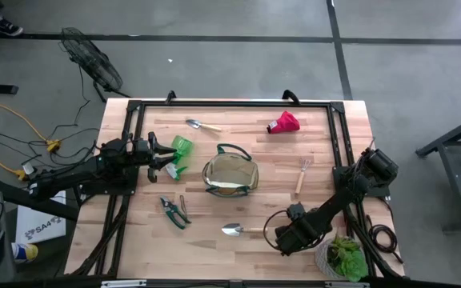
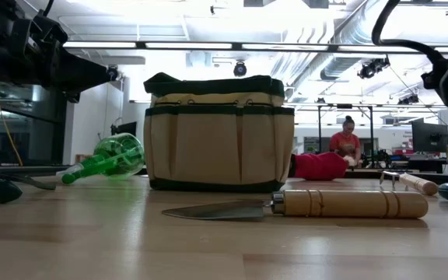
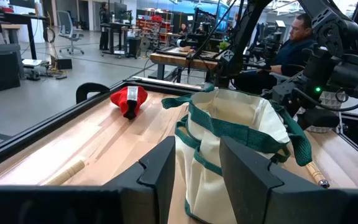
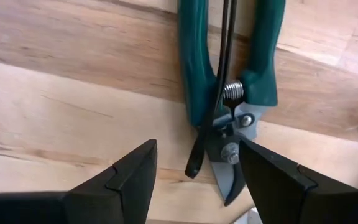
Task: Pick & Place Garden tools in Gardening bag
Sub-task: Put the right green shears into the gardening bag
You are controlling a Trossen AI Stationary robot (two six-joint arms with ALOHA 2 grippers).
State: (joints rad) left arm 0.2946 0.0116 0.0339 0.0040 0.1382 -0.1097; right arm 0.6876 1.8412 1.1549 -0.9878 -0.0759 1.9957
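Note:
The khaki gardening bag (image 1: 230, 174) with dark green trim stands upright at mid-table, mouth open. My left gripper (image 1: 166, 158) is open and empty, raised above the bright green piece (image 1: 181, 150), which lies on its side on the table (image 2: 111, 159); its fingers point at the bag (image 3: 235, 130). My right gripper (image 1: 282, 238) is open by the handle end of the near trowel (image 1: 238, 230). In its wrist view its fingers (image 4: 194, 155) stand either side of the blade end of the green-handled pruning shears (image 4: 229, 93), apart from them. The shears (image 1: 174, 212) lie flat.
A second trowel (image 1: 202, 125) and the red piece (image 1: 283, 122) lie at the far side. A wooden-handled fork (image 1: 302, 174) lies right of the bag. A potted plant (image 1: 344, 256) stands at the near right corner. A black frame (image 1: 230, 102) borders the table. People sit beyond it (image 2: 347, 144).

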